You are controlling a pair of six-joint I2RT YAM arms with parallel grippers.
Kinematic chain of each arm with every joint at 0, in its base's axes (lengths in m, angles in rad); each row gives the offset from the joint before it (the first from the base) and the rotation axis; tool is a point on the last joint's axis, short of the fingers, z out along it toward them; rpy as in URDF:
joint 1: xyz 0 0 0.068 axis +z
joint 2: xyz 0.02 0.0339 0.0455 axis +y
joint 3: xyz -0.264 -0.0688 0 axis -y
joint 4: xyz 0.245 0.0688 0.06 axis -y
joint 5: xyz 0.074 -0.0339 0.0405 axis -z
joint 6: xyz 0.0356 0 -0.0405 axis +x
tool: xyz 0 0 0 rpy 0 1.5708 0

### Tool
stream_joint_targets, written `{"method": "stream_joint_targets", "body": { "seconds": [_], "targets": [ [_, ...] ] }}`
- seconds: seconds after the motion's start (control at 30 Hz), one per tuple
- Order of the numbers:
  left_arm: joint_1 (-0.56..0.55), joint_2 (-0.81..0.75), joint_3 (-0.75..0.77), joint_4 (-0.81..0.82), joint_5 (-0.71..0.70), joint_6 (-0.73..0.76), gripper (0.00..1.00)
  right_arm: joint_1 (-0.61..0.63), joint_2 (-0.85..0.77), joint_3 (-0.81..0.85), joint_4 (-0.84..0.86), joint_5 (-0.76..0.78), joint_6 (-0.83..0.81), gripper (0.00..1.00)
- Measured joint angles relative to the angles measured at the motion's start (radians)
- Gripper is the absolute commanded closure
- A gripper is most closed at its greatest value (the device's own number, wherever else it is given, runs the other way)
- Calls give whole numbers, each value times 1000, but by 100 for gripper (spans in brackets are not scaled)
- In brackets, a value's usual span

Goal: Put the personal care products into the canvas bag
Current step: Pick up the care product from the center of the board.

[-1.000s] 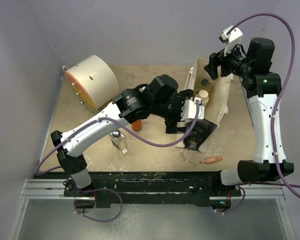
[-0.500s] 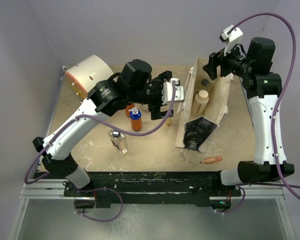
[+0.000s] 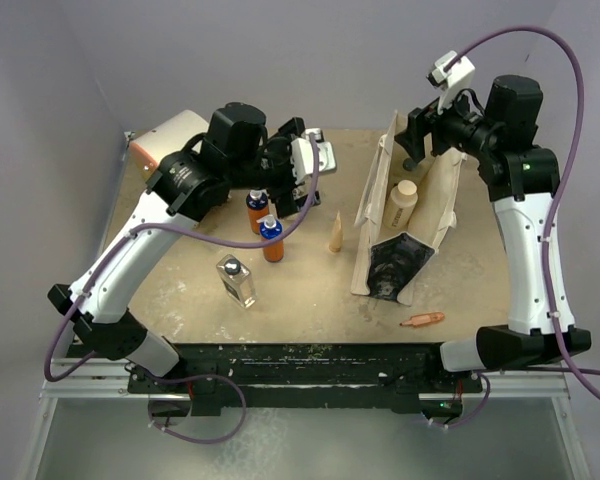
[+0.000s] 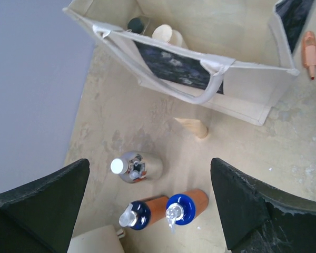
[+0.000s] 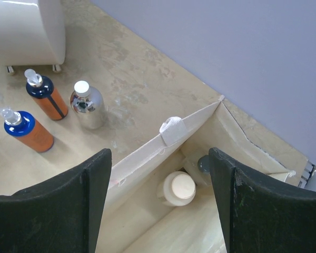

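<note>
Two orange bottles [image 4: 196,199] stand upright, caps skyward, near the spread, empty left end effector [image 4: 150,163].

Pale lilac-grey walls close the place in: a back wall [image 3: 310,60] and a left wall [image 3: 35,200] meet in a corner, with a right wall [image 3: 595,200] opposite. The surface [image 3: 480,260] is a beige, mottled, stone-like board, scuffed with whitish marks near its front edge. Along that edge runs a slotted aluminium rail [image 3: 90,380]. The light is soft and even, and the shadows are faint.
</note>
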Motion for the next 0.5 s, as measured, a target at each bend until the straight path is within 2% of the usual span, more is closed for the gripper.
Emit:
{"method": "stream_joint_targets", "body": {
  "seconds": [0.27, 0.43, 0.5],
  "targets": [
    [84, -32, -45, 12, -6, -5, 1, 1, -20, 0, -2, -6, -7, 21],
    [110, -52, -60, 16, -7, -5, 1, 1, -30, -1, -15, -7, -16, 14],
    [117, -63, -66, 24, -7, -5, 1, 1, -34, -3, -25, -8, -23, 7]
  ]
}}
